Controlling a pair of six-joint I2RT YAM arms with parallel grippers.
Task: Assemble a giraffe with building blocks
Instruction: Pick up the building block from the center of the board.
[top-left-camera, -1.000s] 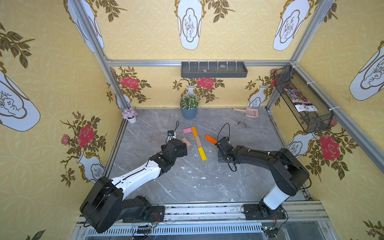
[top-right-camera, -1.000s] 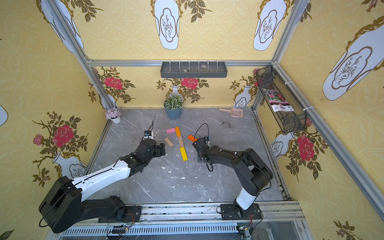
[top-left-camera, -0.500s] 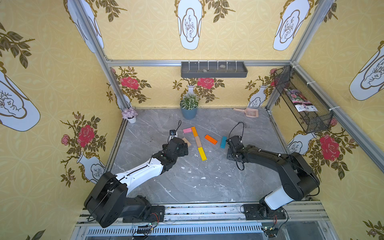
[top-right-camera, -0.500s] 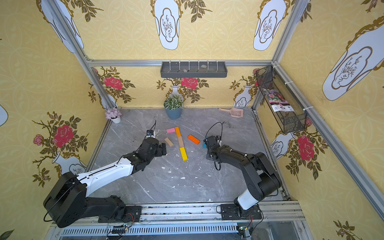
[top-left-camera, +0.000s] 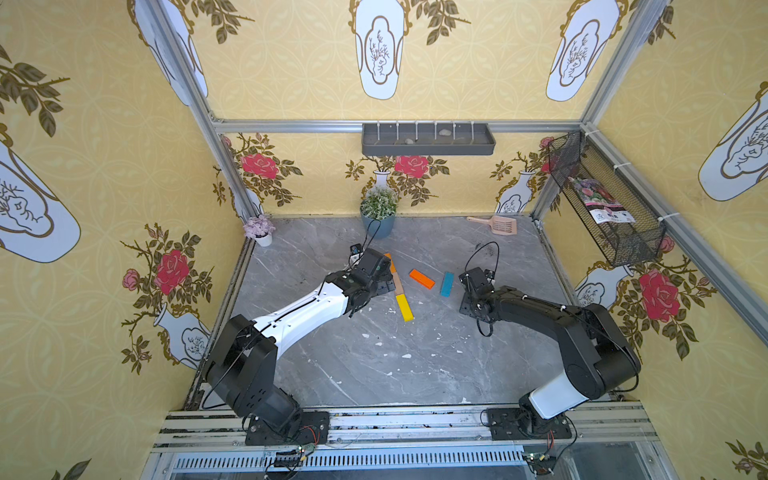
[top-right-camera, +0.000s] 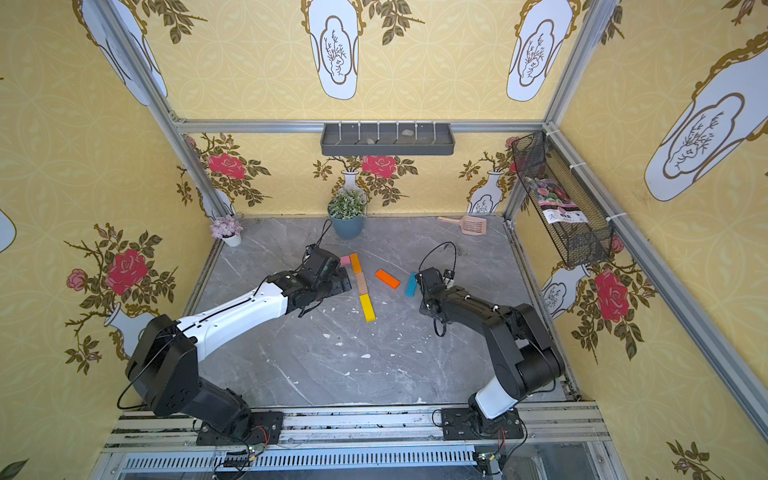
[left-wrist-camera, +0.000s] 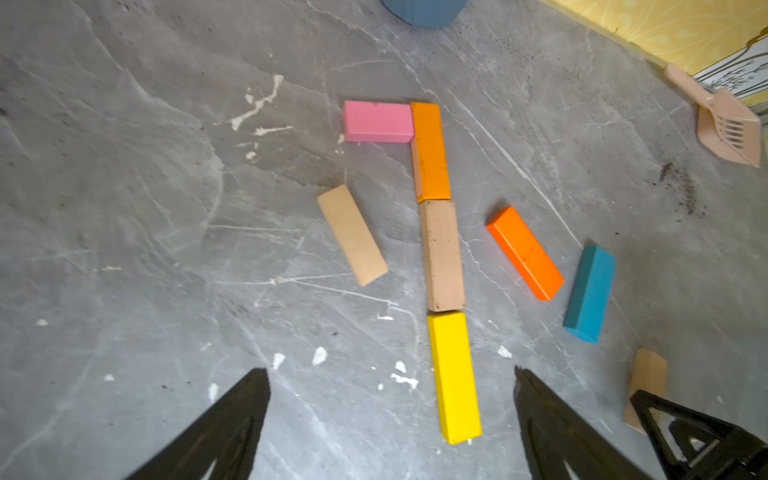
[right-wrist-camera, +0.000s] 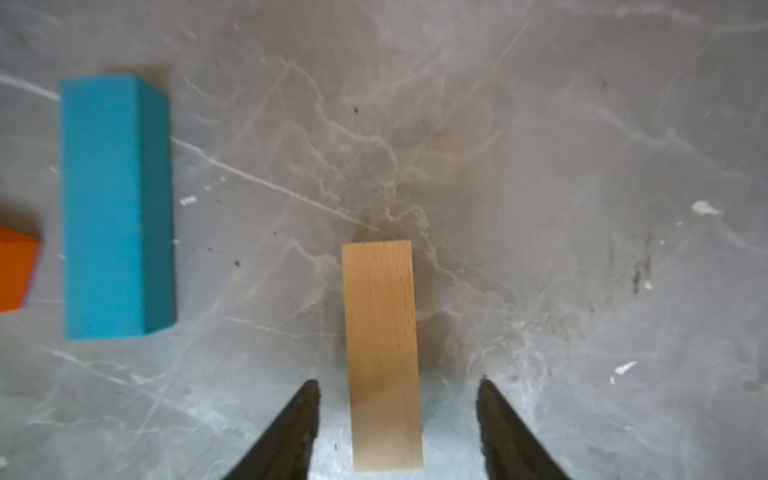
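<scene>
The grey marbled worktop (top-left-camera: 374, 365) carries a pink block (left-wrist-camera: 378, 121) with its end against the side of an orange block (left-wrist-camera: 432, 151). That one runs end to end into a tan block (left-wrist-camera: 442, 255) and a yellow block (left-wrist-camera: 454, 376). A second tan block (left-wrist-camera: 352, 235) lies slanted on the pink side. A second orange block (left-wrist-camera: 525, 252), a blue block (left-wrist-camera: 590, 293) and a third tan block (right-wrist-camera: 382, 353) lie loose on the other side. A blue plant pot (top-left-camera: 379, 226), a small white flowerpot (top-left-camera: 262, 239) and a peach scoop (top-left-camera: 496, 225) sit at the back.

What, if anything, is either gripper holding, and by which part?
Nothing. The right gripper is open around a tan block, with gaps on both sides; the left gripper is open, empty.
</scene>
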